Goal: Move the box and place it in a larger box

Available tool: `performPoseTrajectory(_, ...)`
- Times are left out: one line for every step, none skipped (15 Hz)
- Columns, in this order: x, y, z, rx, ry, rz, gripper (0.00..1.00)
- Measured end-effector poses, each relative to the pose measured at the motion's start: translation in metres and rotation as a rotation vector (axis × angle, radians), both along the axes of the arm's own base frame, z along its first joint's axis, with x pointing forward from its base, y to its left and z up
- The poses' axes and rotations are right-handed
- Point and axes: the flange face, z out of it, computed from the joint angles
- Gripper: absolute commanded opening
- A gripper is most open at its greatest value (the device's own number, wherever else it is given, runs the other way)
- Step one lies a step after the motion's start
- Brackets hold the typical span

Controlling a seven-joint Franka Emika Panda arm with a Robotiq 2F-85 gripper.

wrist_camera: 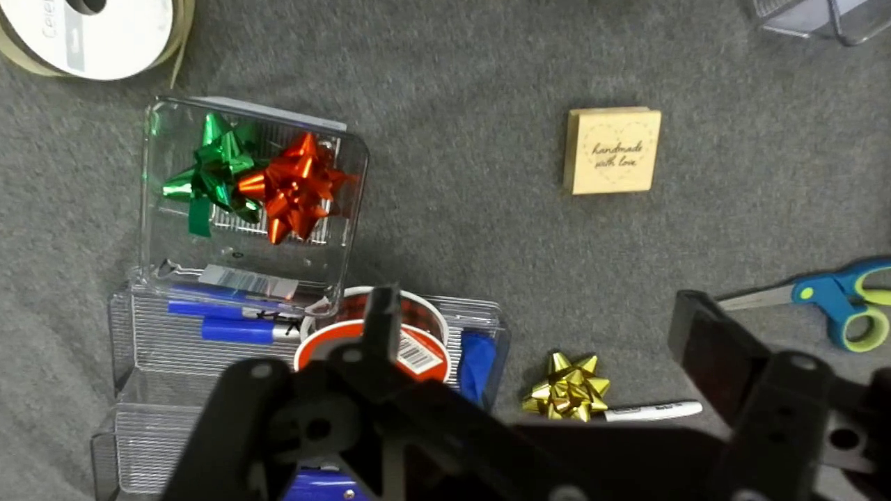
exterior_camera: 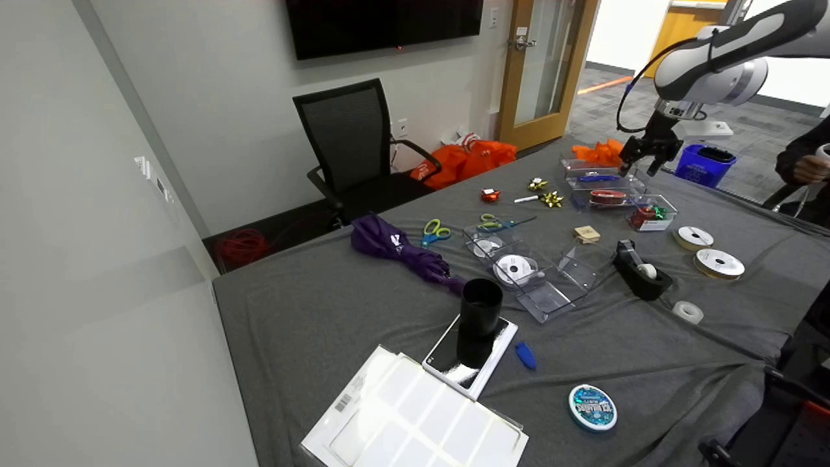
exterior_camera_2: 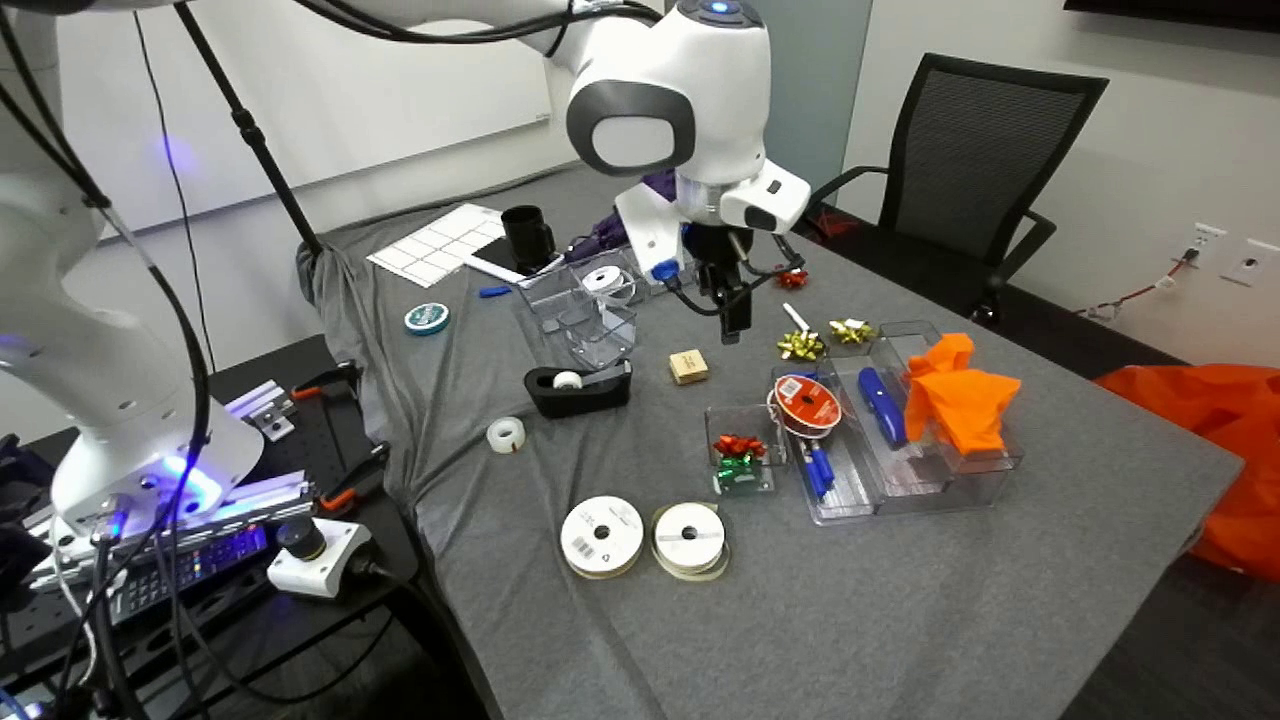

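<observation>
The box is a small tan block with printed writing. It lies flat on the grey cloth in both exterior views (exterior_camera: 587, 234) (exterior_camera_2: 688, 366) and in the wrist view (wrist_camera: 617, 153). My gripper (wrist_camera: 536, 306) is open and empty. It hangs above the table, also seen in both exterior views (exterior_camera: 639, 170) (exterior_camera_2: 730, 325), apart from the box. In the wrist view the box lies above the fingertips, right of middle. Larger clear boxes are a small one with red and green bows (wrist_camera: 355, 209), a divided one (exterior_camera_2: 870, 500) and one with white spools (exterior_camera: 551, 299).
A black tape dispenser (exterior_camera_2: 575, 397) and a tape roll (exterior_camera_2: 506, 435) lie near the box. Two ribbon spools (exterior_camera_2: 602, 537) lie at the front. Gold bows (wrist_camera: 569, 390), a white marker (wrist_camera: 654, 411) and scissors (wrist_camera: 828, 296) lie around. A black cylinder (exterior_camera: 481, 308) stands farther off.
</observation>
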Motion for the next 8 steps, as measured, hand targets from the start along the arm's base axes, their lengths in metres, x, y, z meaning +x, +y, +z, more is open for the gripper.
performPoseTrajectory(0.005, -0.004, -0.008, 0.002, 0.003, 0.006, 1.00)
performPoseTrajectory(0.010, -0.007, -0.016, 0.005, 0.005, 0.012, 1.00)
performPoseTrajectory(0.015, -0.009, -0.024, 0.009, 0.009, 0.019, 1.00)
performPoseTrajectory(0.019, -0.011, -0.032, 0.012, 0.011, 0.027, 1.00)
performPoseTrajectory(0.022, -0.013, -0.042, 0.016, 0.015, 0.032, 1.00)
performPoseTrajectory(0.024, -0.015, -0.052, 0.019, 0.021, 0.034, 1.00)
performPoseTrajectory(0.025, -0.017, -0.063, 0.021, 0.030, 0.035, 1.00)
performPoseTrajectory(0.025, -0.020, -0.075, 0.022, 0.040, 0.037, 1.00)
